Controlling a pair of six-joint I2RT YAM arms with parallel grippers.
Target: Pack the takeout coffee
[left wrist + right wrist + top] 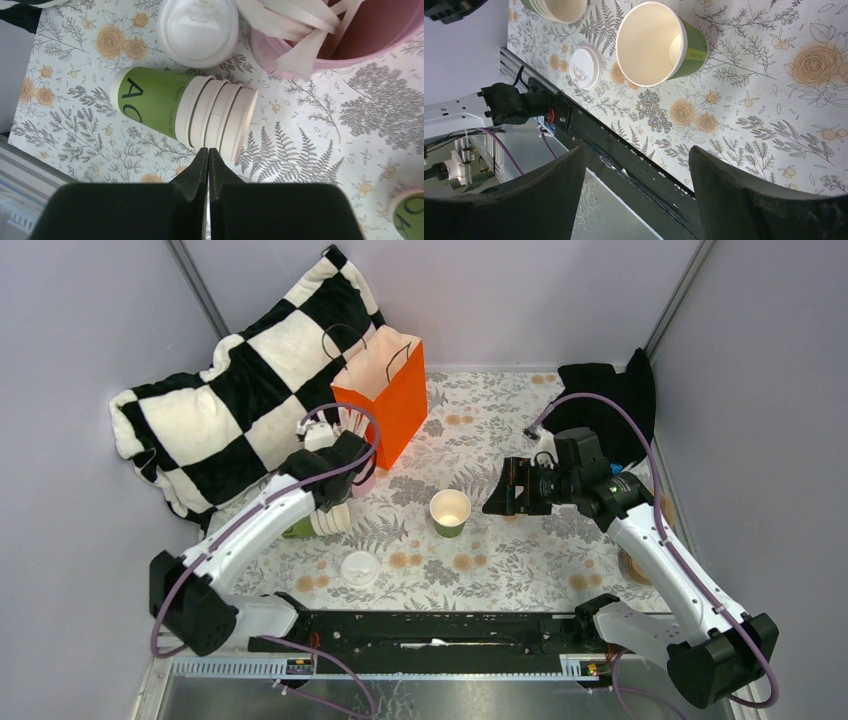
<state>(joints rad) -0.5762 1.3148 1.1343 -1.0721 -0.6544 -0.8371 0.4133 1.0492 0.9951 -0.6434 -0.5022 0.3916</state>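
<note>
1. Far left corner: one black-and-white checked cushion (230,400) slumps against grey walls on the floral-print table (500,560).
2. Left side: one stack of lidless cups (200,112), four rims showing, lies on its side. The left gripper (208,157) hangs just over it, fingers pressed together on nothing.
3. Beside the stack: one pink cup (380,45) holds white sticks (295,25). A white lid (197,30) sits just beside it, and what is beneath cannot be told.
4. Near edge, left of middle: a second lid (359,568) lies loose.
5. Far edge: one orange paper bag (385,400) stands upright.
6. Middle: one green cup (450,510) stands lidless, nothing visible inside.
7. Just right of it, apart: the right gripper (636,160), spread wide and empty.
8. Far right corner: one black cloth (610,390).
</note>
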